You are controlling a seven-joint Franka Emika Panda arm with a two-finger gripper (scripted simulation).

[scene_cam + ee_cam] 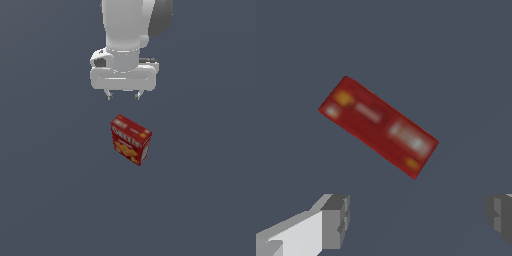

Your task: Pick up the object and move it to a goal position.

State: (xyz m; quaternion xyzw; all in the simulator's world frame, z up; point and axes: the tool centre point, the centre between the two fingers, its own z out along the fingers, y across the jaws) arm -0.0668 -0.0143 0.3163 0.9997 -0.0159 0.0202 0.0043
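Note:
The object, a small red box with yellow crackers pictured on its front, stands upright on the dark grey floor in the middle of the exterior view. My gripper hangs above and a little behind it, open, with nothing between its fingers. From the wrist view I look down on the box's red top face, which lies at a slant to the line between my two fingertips. The box sits apart from both fingers and does not lie between them.
A flat dark grey floor spreads all around the box. No other object shows in either view.

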